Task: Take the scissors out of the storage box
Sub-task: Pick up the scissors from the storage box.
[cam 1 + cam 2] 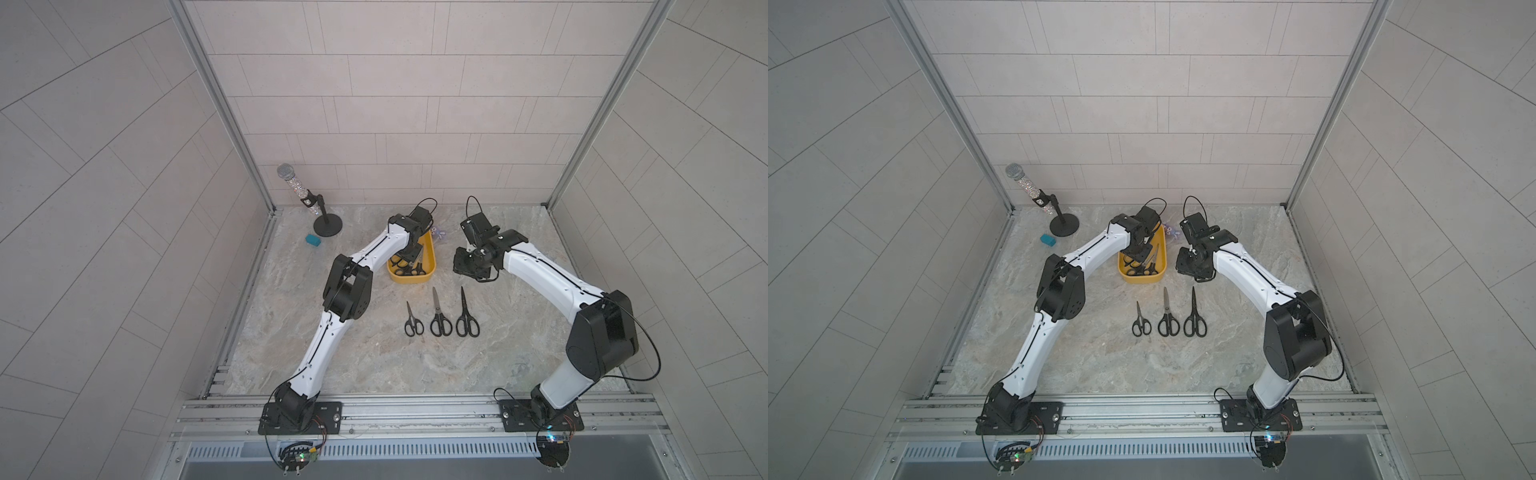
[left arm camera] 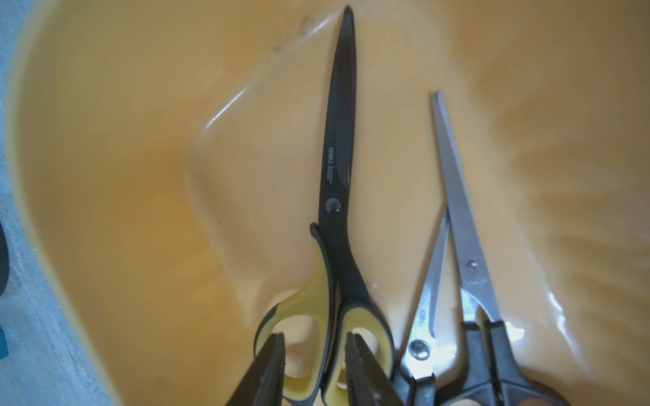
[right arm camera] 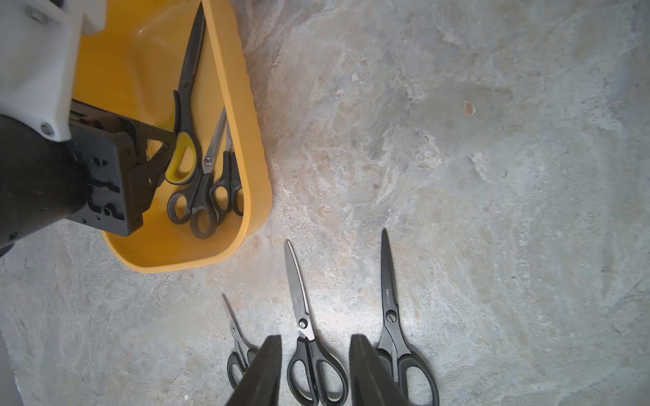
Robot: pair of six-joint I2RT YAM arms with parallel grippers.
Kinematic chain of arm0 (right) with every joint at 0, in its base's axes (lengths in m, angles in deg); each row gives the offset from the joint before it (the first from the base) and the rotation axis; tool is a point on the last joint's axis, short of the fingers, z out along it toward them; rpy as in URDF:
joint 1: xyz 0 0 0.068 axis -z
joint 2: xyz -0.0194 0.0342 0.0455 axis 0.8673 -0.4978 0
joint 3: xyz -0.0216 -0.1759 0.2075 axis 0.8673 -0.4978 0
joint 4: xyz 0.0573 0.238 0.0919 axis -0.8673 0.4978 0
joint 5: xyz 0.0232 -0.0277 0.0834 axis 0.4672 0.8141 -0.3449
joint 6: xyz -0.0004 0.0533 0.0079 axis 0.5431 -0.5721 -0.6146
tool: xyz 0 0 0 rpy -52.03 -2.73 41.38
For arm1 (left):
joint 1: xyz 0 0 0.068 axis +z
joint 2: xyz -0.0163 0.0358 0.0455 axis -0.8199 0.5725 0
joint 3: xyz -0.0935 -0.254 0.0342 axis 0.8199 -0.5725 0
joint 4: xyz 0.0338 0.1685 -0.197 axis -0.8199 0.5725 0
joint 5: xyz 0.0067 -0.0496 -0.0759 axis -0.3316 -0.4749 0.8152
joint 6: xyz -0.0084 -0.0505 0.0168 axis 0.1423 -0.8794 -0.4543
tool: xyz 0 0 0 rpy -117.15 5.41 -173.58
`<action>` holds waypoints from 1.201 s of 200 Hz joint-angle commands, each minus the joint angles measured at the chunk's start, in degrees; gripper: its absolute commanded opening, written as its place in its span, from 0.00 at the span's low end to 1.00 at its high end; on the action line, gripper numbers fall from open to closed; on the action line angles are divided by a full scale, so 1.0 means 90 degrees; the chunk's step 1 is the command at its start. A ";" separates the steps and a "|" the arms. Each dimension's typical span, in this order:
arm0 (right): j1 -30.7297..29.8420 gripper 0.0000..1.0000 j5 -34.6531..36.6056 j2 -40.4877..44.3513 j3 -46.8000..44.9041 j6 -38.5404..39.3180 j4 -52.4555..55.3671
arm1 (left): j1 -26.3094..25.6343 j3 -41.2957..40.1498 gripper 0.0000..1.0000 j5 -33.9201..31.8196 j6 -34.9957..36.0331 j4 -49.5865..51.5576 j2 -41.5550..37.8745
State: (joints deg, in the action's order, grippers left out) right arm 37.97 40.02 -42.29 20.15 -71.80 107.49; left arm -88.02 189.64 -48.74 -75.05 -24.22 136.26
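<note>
Three scissors [image 1: 438,312] already lie in a row on the counter [image 1: 374,365], just near of the storage box [image 1: 411,279] at the far middle. Three more are inside it: the yellow-and-black pair [image 2: 337,197] and two silver-bladed pairs [image 2: 457,197]. I judge the job about half done. My left tool [image 2: 315,339] sits narrow at the yellow handles; I cannot tell whether it grips them. My right tool [image 3: 314,342] hovers part-open and empty, right of the box.

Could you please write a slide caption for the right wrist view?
Left gripper at the yellow-handled scissors in the storage box; three pairs lie on the table; right gripper open.
</note>
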 commanded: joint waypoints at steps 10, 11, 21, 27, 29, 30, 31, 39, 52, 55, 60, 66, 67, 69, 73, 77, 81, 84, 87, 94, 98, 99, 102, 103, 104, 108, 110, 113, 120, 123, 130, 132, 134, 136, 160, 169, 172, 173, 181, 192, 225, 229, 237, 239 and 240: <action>0.0010 0.37 0.0013 0.0105 0.0058 0.0046 0.0182 | 0.0026 0.0113 0.35 0.0305 0.0087 0.0153 0.0257; 0.0006 0.37 0.0018 0.0103 0.0058 0.0050 0.0183 | 0.0027 0.0113 0.35 0.0311 0.0088 0.0156 0.0256; 0.0010 0.37 0.0031 0.0094 0.0058 0.0045 0.0184 | 0.0016 0.0082 0.35 0.0292 0.0058 0.0180 0.0264; 0.0005 0.37 0.0023 0.0084 0.0048 0.0042 0.0184 | 0.0018 0.0051 0.35 0.0239 0.0056 0.0187 0.0265; 0.0006 0.37 0.0023 0.0083 0.0048 0.0039 0.0184 | 0.0018 0.0036 0.35 0.0210 0.0057 0.0180 0.0259; 0.0004 0.37 0.0023 0.0083 0.0048 0.0037 0.0184 | 0.0018 0.0031 0.35 0.0200 0.0059 0.0179 0.0257; 0.0004 0.37 0.0023 0.0078 0.0048 0.0036 0.0184 | 0.0018 0.0023 0.35 0.0186 0.0060 0.0183 0.0255; 0.0004 0.37 0.0013 0.0072 0.0048 0.0035 0.0184 | 0.0021 -0.0021 0.35 0.0058 0.0059 0.0186 0.0262; 0.0005 0.37 0.0003 0.0066 0.0048 0.0035 0.0176 | 0.0037 -0.0091 0.35 -0.0103 0.0044 0.0177 0.0257; 0.0003 0.37 0.0003 0.0071 0.0048 0.0030 0.0175 | 0.0043 -0.0103 0.35 -0.0128 0.0042 0.0168 0.0255; 0.0006 0.37 0.0003 0.0064 0.0048 0.0032 0.0174 | 0.0057 -0.0132 0.35 -0.0131 0.0034 0.0151 0.0254; 0.0003 0.37 0.0013 0.0058 0.0048 0.0035 0.0174 | 0.0074 -0.0138 0.35 -0.0132 0.0032 0.0146 0.0249; 0.0003 0.37 0.0013 0.0061 0.0048 0.0035 0.0174 | 0.0081 -0.0144 0.35 -0.0132 0.0027 0.0147 0.0252; 0.0010 0.37 0.0013 0.0060 0.0048 0.0040 0.0174 | 0.0085 -0.0142 0.35 -0.0132 0.0018 0.0148 0.0251; 0.0008 0.37 0.0018 0.0060 0.0048 0.0044 0.0174 | 0.0096 -0.0141 0.34 -0.0121 0.0013 0.0139 0.0245; 0.0003 0.37 0.0022 0.0054 0.0047 0.0043 0.0177 | 0.0105 -0.0143 0.34 -0.0122 0.0016 0.0136 0.0241; 0.0010 0.37 0.0023 0.0053 0.0048 0.0045 0.0175 | 0.0112 -0.0142 0.34 -0.0114 0.0023 0.0142 0.0232; 0.0021 0.37 0.0018 0.0053 0.0048 0.0045 0.0174 | 0.0123 -0.0145 0.34 -0.0110 0.0032 0.0140 0.0228; 0.0018 0.37 0.0021 0.0053 0.0048 0.0037 0.0174 | 0.0122 -0.0142 0.34 -0.0117 0.0036 0.0147 0.0230; 0.0013 0.37 0.0022 0.0044 0.0055 0.0043 0.0174 | 0.0134 -0.0154 0.34 -0.0137 0.0051 0.0165 0.0218; 0.0018 0.37 0.0022 0.0035 0.0058 0.0048 0.0166 | 0.0129 -0.0157 0.34 -0.0133 0.0059 0.0175 0.0216; 0.0020 0.37 0.0018 0.0034 0.0063 0.0042 0.0165 | 0.0137 -0.0154 0.34 -0.0127 0.0055 0.0176 0.0211; 0.0021 0.37 0.0017 0.0028 0.0067 0.0041 0.0165 | 0.0144 -0.0168 0.34 -0.0123 0.0055 0.0185 0.0215; 0.0017 0.37 0.0015 0.0026 0.0067 0.0043 0.0165 | 0.0145 -0.0169 0.34 -0.0118 0.0058 0.0196 0.0205; 0.0020 0.37 0.0014 0.0020 0.0067 0.0039 0.0165 | 0.0145 -0.0175 0.34 -0.0120 0.0059 0.0197 0.0200; 0.0016 0.37 0.0013 0.0007 0.0082 0.0044 0.0165 | 0.0141 -0.0178 0.34 -0.0122 0.0047 0.0219 0.0190; 0.0013 0.37 0.0013 0.0000 0.0086 0.0045 0.0160 | 0.0144 -0.0197 0.33 -0.0122 0.0050 0.0210 0.0180; 0.0018 0.37 0.0009 -0.0009 0.0094 0.0040 0.0155 | 0.0145 -0.0225 0.33 -0.0115 0.0042 0.0211 0.0156; 0.0014 0.37 -0.0015 -0.0039 0.0111 0.0036 0.0154 | 0.0142 -0.0346 0.33 -0.0083 0.0032 0.0161 0.0084; 0.0018 0.37 -0.0025 -0.0044 0.0121 0.0035 0.0155 | 0.0140 -0.0384 0.33 -0.0079 0.0009 0.0145 0.0060; 0.0016 0.37 -0.0044 -0.0071 0.0137 0.0025 0.0145 | 0.0131 -0.0501 0.33 -0.0110 -0.0018 0.0109 -0.0044; 0.0021 0.37 -0.0053 -0.0073 0.0141 0.0020 0.0138 | 0.0129 -0.0556 0.33 -0.0114 -0.0030 0.0083 -0.0072; 0.0015 0.37 -0.0060 -0.0078 0.0140 0.0017 0.0136 | 0.0127 -0.0599 0.33 -0.0115 -0.0028 0.0061 -0.0103; 0.0016 0.37 -0.0064 -0.0077 0.0144 0.0016 0.0128 | 0.0126 -0.0653 0.33 -0.0113 -0.0035 0.0022 -0.0148; 0.0017 0.37 -0.0075 -0.0093 0.0108 -0.0006 0.0107 | 0.0131 -0.1270 0.33 0.0012 -0.0029 -0.0424 -0.0531; 0.0013 0.37 -0.0080 -0.0093 0.0089 -0.0004 0.0093 | 0.0132 -0.1341 0.33 0.0052 -0.0001 -0.0465 -0.0542; 0.0013 0.37 -0.0084 -0.0093 0.0082 -0.0009 0.0087 | 0.0130 -0.1342 0.33 0.0062 -0.0001 -0.0453 -0.0519; 0.0017 0.37 -0.0080 -0.0093 0.0085 -0.0012 0.0092 | 0.0133 -0.1337 0.33 0.0063 0.0001 -0.0450 -0.0508; 0.0013 0.37 -0.0084 -0.0084 0.0069 -0.0014 0.0078 | 0.0143 -0.1274 0.33 0.0066 -0.0003 -0.0373 -0.0427; 0.0019 0.37 -0.0094 -0.0084 0.0068 -0.0015 0.0080 | 0.0148 -0.1165 0.33 0.0074 0.0002 -0.0240 -0.0293; 0.0028 0.37 -0.0075 -0.0044 0.0086 -0.0010 0.0094 | 0.0184 -0.1053 0.32 0.0269 0.0031 -0.0157 -0.0083; 0.0025 0.37 -0.0072 -0.0044 0.0096 -0.0006 0.0096 | 0.0183 -0.1029 0.31 0.0303 0.0037 -0.0126 -0.0054; 0.0031 0.37 -0.0091 -0.0056 0.0111 -0.0004 0.0096 | 0.0192 -0.0929 0.30 0.0384 0.0048 -0.0046 0.0017; 0.0032 0.37 -0.0101 -0.0055 0.0115 -0.0004 0.0096 | 0.0194 -0.0899 0.30 0.0417 0.0043 -0.0020 0.0036; 0.0037 0.37 -0.0103 -0.0059 0.0121 -0.0004 0.0096 | 0.0194 -0.0886 0.30 0.0426 0.0047 -0.0004 0.0043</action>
State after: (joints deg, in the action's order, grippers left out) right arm 38.04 38.92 -42.37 20.19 -71.80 107.49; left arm -87.00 179.90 -47.41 -75.02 -27.83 133.40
